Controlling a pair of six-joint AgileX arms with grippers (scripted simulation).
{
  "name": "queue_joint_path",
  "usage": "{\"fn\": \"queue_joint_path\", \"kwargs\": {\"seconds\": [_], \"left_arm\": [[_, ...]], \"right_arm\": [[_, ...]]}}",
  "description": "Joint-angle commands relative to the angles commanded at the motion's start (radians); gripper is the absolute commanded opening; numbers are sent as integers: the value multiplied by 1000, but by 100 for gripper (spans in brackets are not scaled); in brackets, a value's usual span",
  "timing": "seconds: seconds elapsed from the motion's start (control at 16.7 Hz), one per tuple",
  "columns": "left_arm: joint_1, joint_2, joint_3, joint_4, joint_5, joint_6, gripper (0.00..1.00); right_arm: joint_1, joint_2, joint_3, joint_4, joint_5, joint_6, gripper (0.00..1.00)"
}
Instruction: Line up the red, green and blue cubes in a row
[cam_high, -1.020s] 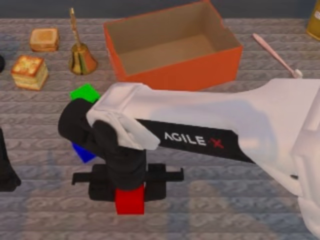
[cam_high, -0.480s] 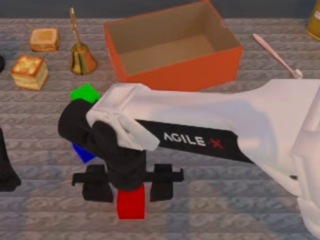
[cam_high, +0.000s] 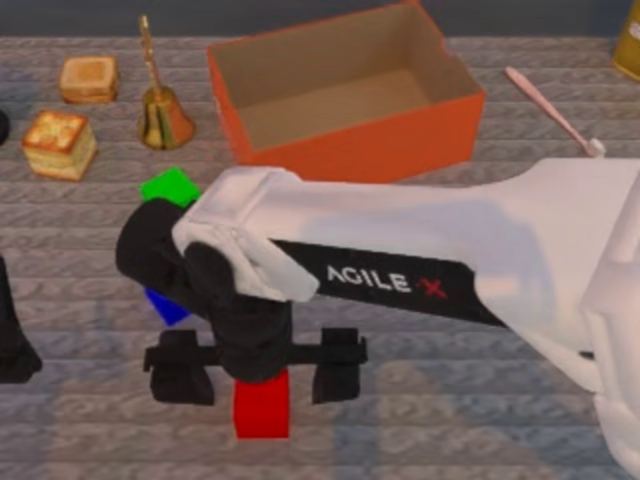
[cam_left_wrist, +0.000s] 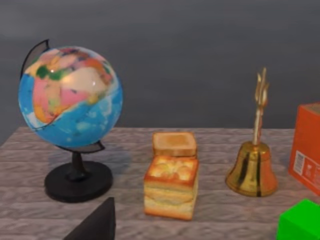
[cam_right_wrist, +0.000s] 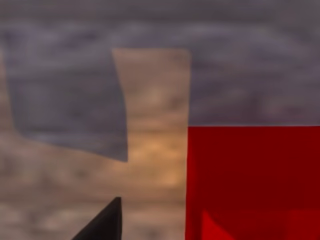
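The red cube (cam_high: 262, 405) rests on the table near the front, just below my right gripper (cam_high: 260, 368), which stands open with its fingers (cam_high: 335, 365) spread wide on either side and clear of the cube. In the right wrist view the red cube (cam_right_wrist: 250, 180) fills one side, apart from a dark fingertip (cam_right_wrist: 105, 224). The green cube (cam_high: 170, 185) sits left of the arm, also seen as the green cube (cam_left_wrist: 300, 222) in the left wrist view. The blue cube (cam_high: 165, 305) peeks out from under the right wrist, mostly hidden. My left arm (cam_high: 10, 345) is parked at the left edge.
An open orange-red box (cam_high: 345, 150) stands at the back centre. A brass bell (cam_high: 160, 115) and two bread pieces (cam_high: 60, 143) (cam_high: 88, 78) lie at the back left, a pink toothbrush (cam_high: 555, 110) at the back right. A globe (cam_left_wrist: 70, 97) stands far left.
My right gripper's fingers have spread apart and let go of the red cube, which now sits on the table. The arm itself has hardly moved.
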Motion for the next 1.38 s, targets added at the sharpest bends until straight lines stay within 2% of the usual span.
{"fn": "queue_joint_path", "kwargs": {"seconds": [0.24,0.6,0.96,1.2,1.38], "left_arm": [[0,0,0,0,0,0,100],[0,0,0,0,0,0,100],[-2,6,10,-9,1,4,100],[-36,118,148,-120,13,56,100],[-80,312,344,-275,30,123,100]], "right_arm": [[3,-7,41,-41,1,0,100],[9,-41,203,-245,0,2,100],[0,-49,197,-242,3,-4,100],[-57,-181,87,-171,44,-79,100],[-144,-389,-78,-66,87,-179,100]]}}
